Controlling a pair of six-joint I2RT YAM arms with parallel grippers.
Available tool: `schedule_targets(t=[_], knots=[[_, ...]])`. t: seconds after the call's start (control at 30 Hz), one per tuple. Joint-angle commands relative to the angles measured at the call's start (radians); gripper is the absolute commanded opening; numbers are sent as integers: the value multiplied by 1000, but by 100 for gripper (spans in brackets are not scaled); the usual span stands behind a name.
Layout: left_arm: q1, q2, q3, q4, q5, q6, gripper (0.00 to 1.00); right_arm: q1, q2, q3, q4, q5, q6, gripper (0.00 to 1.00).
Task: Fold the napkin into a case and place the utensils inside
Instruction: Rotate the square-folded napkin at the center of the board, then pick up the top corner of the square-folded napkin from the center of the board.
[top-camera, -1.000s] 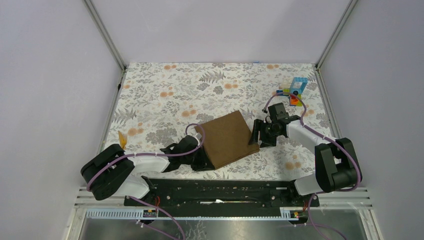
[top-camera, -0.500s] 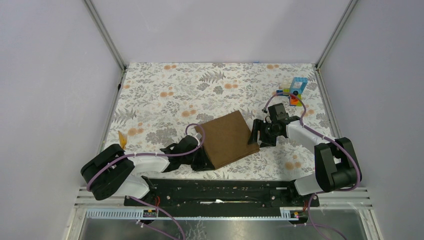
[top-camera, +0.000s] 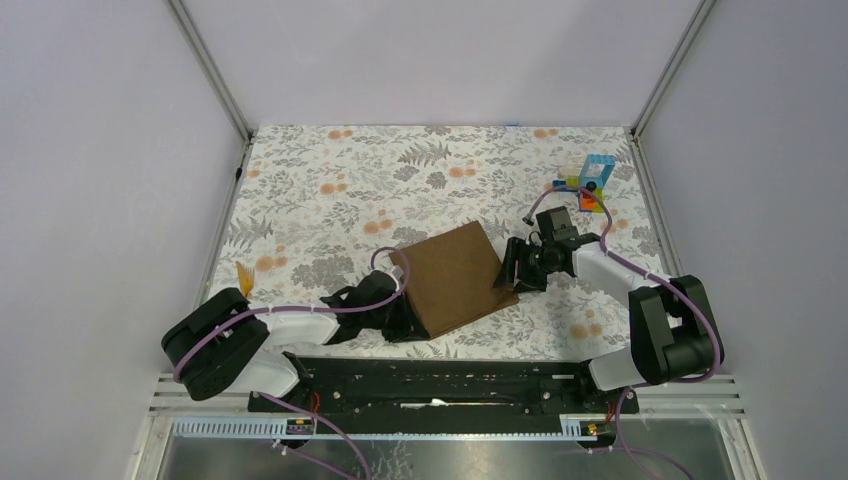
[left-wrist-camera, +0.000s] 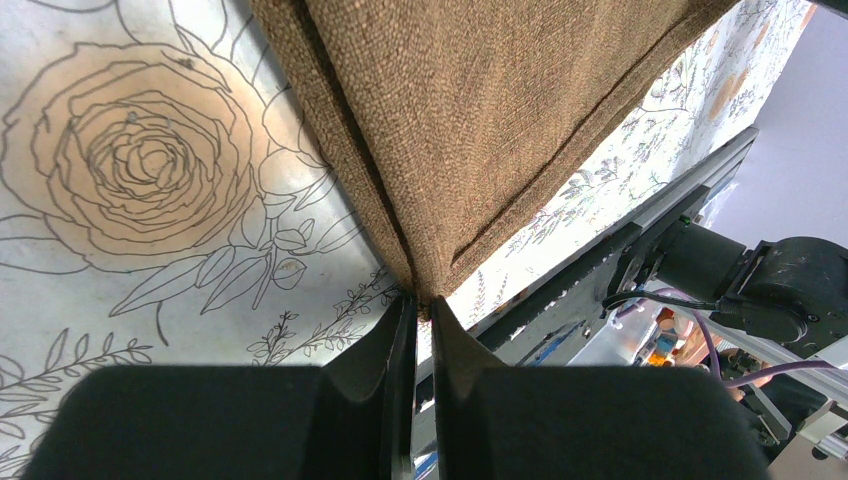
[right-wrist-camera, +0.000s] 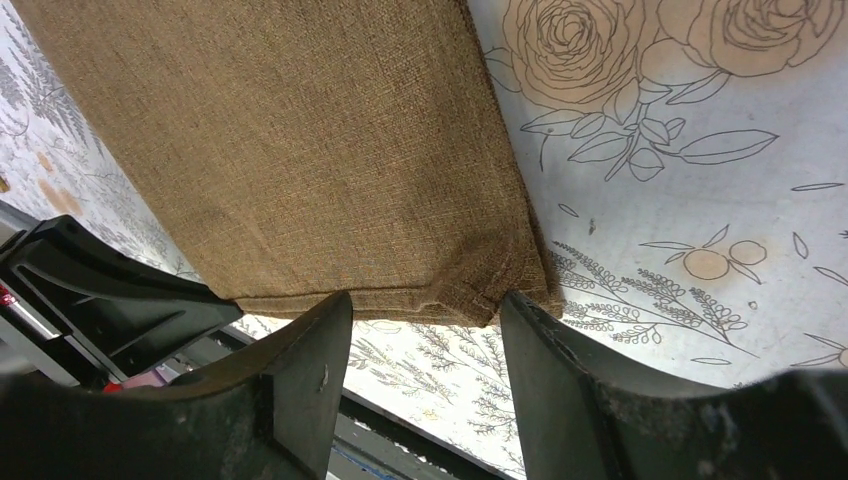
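Centre frame: napkin (top-camera: 455, 280) is lying folded. Left gripper (left-wrist-camera: 418, 300) is pinching its lower corner; right gripper (right-wrist-camera: 425, 300) is edging leftward, jaws apart astride the right corner, so a 2nd grip is forming.

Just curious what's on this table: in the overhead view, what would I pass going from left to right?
utensils → left gripper → napkin → right gripper → toy blocks
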Motion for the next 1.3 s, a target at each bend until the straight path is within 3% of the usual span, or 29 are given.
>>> schedule_targets(t=[0.0,0.17,0.4,0.67,0.97,1.27], knots=[[-6,38,-14,-111,-55,39,13,0,-20,-17,33,-40,38,61],[-6,36,-16,-111,-55,40,13,-1,-31,-39,57,7,92,58],[-6,29,-21,-111,-55,37,13,-1,-42,-50,60,68,110,62],[-7,21,-27,-111,-55,36,13,-1,-32,-48,61,95,111,48],[-6,22,-28,-111,-54,34,12,-1,-50,-51,31,152,97,48],[-6,20,-30,-108,-55,33,12,-1,-41,-43,39,128,97,32]])
